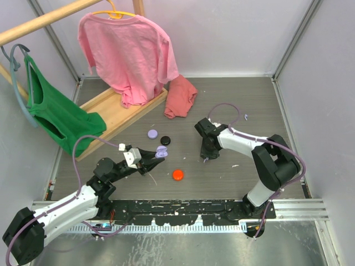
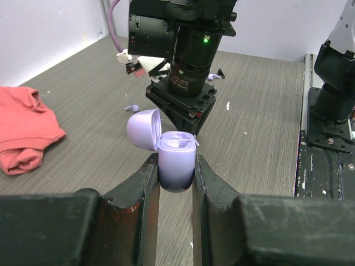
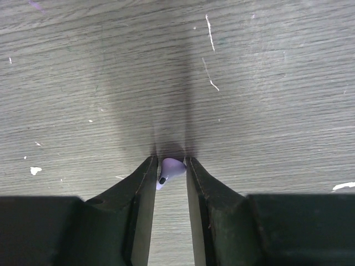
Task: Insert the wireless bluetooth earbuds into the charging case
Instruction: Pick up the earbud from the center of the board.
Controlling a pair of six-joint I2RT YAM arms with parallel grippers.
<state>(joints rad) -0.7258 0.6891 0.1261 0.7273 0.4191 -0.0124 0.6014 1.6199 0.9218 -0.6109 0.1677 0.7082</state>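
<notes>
My left gripper (image 2: 176, 167) is shut on a lavender charging case (image 2: 176, 159), held well above the table with its round lid (image 2: 143, 128) hinged open to the left. The top view shows the same case (image 1: 161, 152) at the tips of the left gripper (image 1: 159, 154), left of centre. The right gripper (image 1: 207, 157) points straight down at the table to the right of the case. Its fingers close in on a small lavender earbud (image 3: 171, 168) that lies on the wood and touches both of them. A second lavender bit (image 2: 131, 107) lies on the table beyond the case.
Three round pucks lie between the arms: lavender (image 1: 152, 133), black (image 1: 165, 141) and orange-red (image 1: 177, 174). A crumpled salmon cloth (image 1: 180, 97) sits at the back. A wooden rack (image 1: 119, 113) carries a pink shirt (image 1: 130, 50) and a green top (image 1: 55, 113) at the back left.
</notes>
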